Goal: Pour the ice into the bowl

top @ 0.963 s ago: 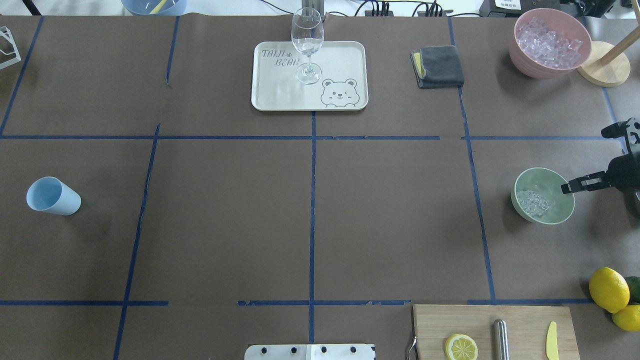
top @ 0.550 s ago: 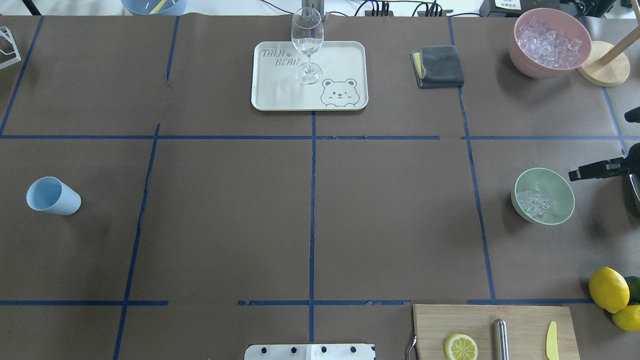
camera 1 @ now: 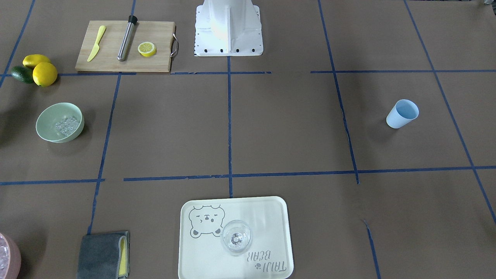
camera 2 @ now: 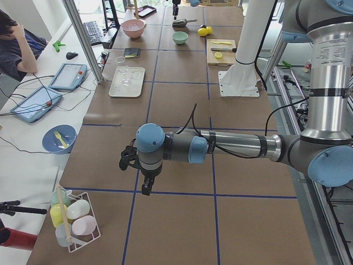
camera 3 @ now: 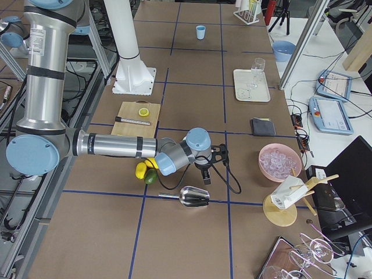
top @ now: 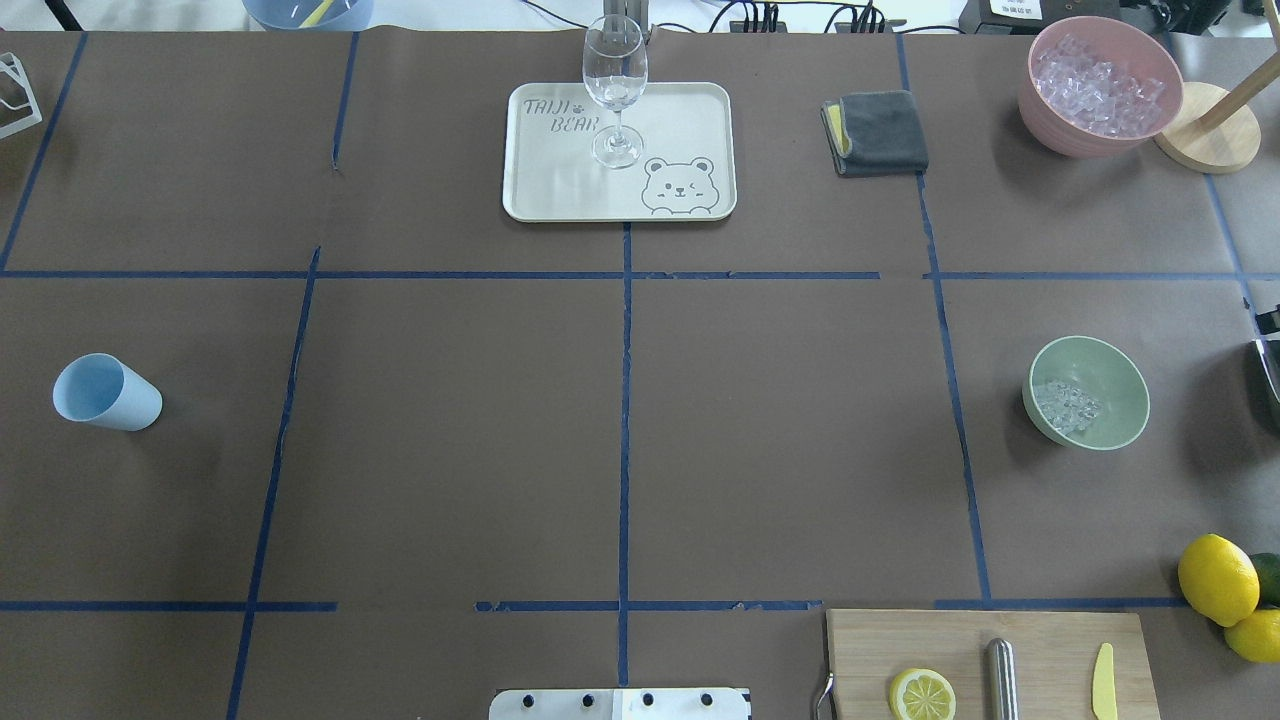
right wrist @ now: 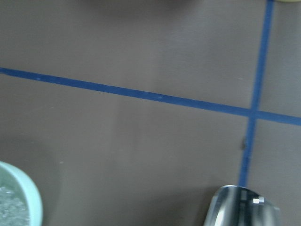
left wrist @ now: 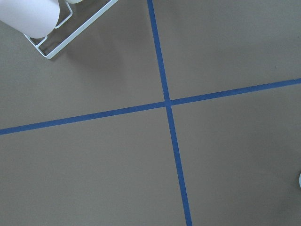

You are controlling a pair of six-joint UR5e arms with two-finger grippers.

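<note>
The pale green bowl (top: 1110,375) stands at the table's right side with a small cluster of clear ice (top: 1066,404) in it. It also shows in the front-facing view (camera 1: 50,120) with the ice (camera 1: 66,124), and in the right wrist view (right wrist: 26,195). My right gripper (camera 3: 207,178) shows in the exterior left and right views, off to the bowl's right, next to a metal scoop (camera 3: 195,196) lying on the table. It is open. My left gripper (camera 2: 144,189) hangs over the far left end. It is open.
A pink bowl (top: 1045,110) full of ice stands at the back right beside a wooden stand (top: 1210,140). A grey cloth (top: 875,132), a tray (top: 680,120) with a wine glass (top: 614,90), a blue cup (top: 105,392), lemons (top: 1217,578) and a cutting board (top: 1040,640) are around.
My right gripper has drawn back to the right, away from the green bowl and out of the overhead view. The ice stays in the bowl.
</note>
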